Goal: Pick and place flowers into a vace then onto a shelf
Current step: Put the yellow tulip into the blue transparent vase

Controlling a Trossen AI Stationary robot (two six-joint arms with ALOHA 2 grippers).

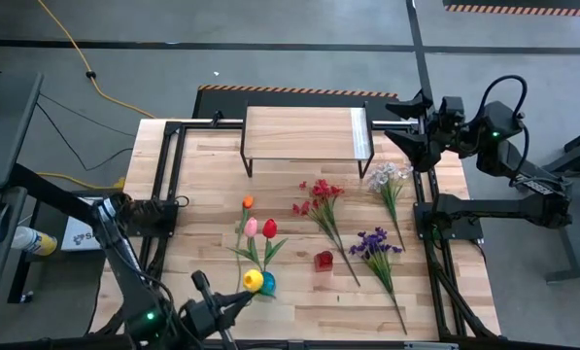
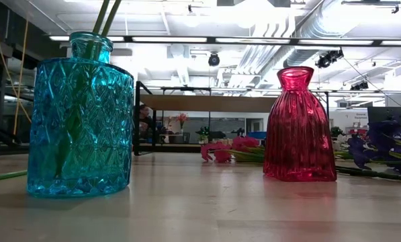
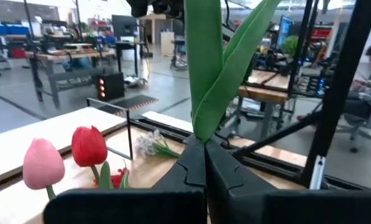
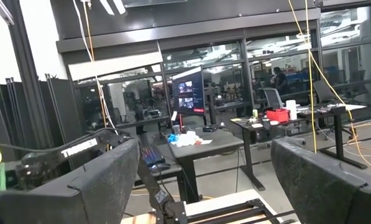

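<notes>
A yellow tulip [image 1: 254, 280] is held up, its stem not in the blue glass vase [image 1: 268, 284] near the table's near edge; the low view shows green stems [image 2: 107, 16] rising from the vase's neck [image 2: 91, 46]. My left gripper [image 1: 235, 297] is beside the vase on its near-left side, shut on the tulip's greenery. My right gripper [image 1: 406, 126] hangs open by the shelf's right end, touching nothing; its fingers [image 4: 104, 180] stand wide apart. The shelf [image 1: 307, 134] stands at the far edge. My left gripper [image 3: 204, 146] pinches the yellow tulip's green leaves [image 3: 205, 118] at their lower part, between its two shut fingertips. The fingers come in roughly level from the near-left. The leaves stand upright above the fingertips; the stem below them is hidden by the gripper itself.
An orange tulip lies left of centre; pink [image 1: 252, 227] and red [image 1: 269, 228] tulips stand in the blue vase. A red sprig [image 1: 321, 199], white sprig [image 1: 389, 180] and purple sprig [image 1: 375, 243] lie to the right. A red vase [image 1: 324, 260] [image 2: 299, 128] stands mid-table. Black frame rails run along both table sides.
</notes>
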